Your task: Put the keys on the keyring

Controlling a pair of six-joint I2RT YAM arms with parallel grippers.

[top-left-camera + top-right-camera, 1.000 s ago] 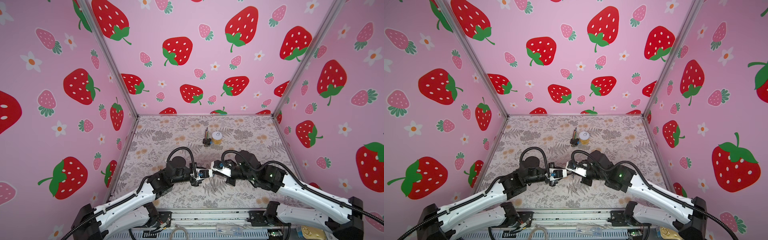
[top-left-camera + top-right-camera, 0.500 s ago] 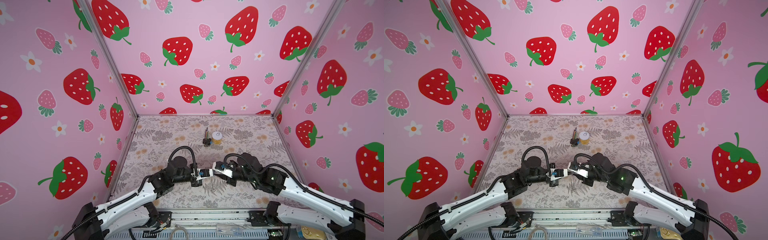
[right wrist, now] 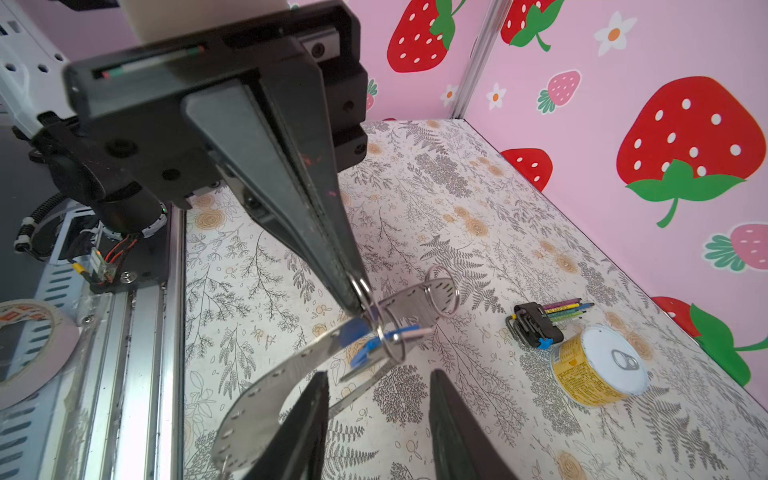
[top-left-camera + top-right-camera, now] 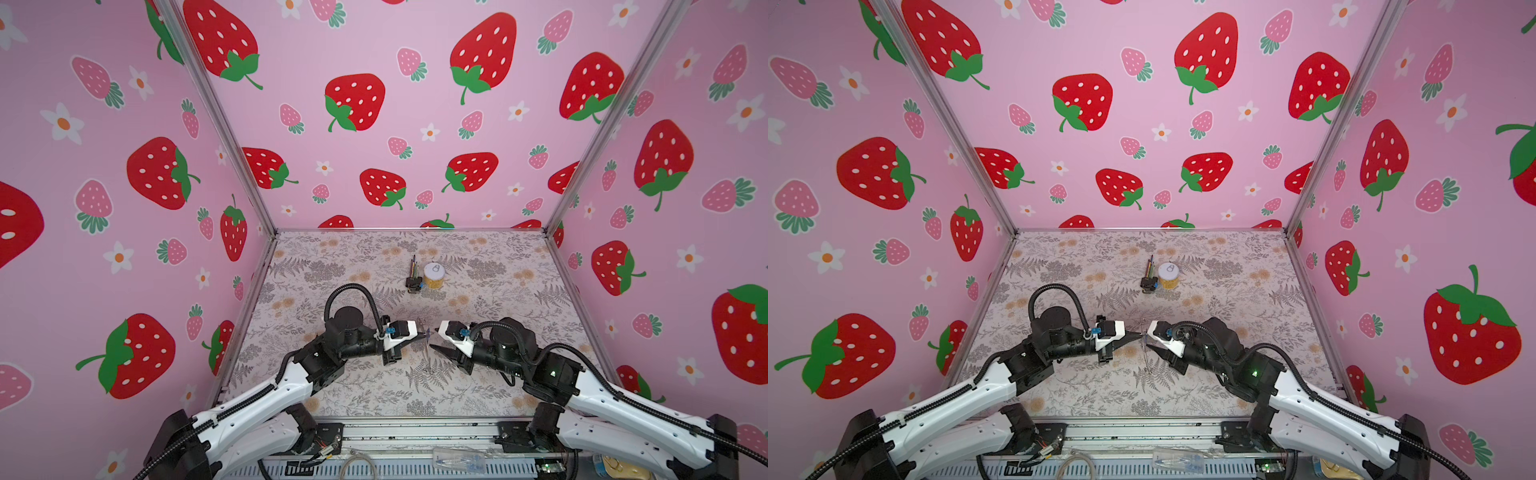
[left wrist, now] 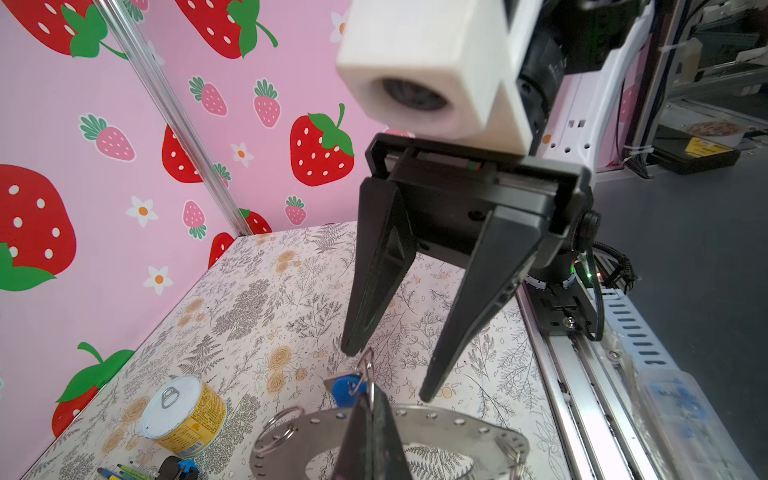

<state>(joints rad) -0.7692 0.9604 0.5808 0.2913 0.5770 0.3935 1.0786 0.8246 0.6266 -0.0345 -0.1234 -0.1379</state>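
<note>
Two claws meeting over the near middle of the table (image 3: 478, 199) right now. My left claw (image 3: 358, 305) is clamped tight, tips pinching the rim of the keyring (image 3: 266, 390), that big flat grey hoop with the dotted edge, and holding it up off the table. In both top views the hoop is just a thin line edge-on between my two claws. The blue key (image 5: 347, 388) dangles right at the pinch point, touching the hoop, hung on a small wire ring (image 3: 390, 338); can't tell whether that ring actually goes through one of the hoop's holes. My right claw (image 5: 388, 374) faces the left one with jaws spread apart and nothing between them, tips just beside the key and hoop, not touching as far as I can see. Further back on the table sit a yellow can (image 3: 598, 374) with a white lid and, just beside it, a black clip (image 3: 536, 324) of coloured sticks, well apart from the hoop
</note>
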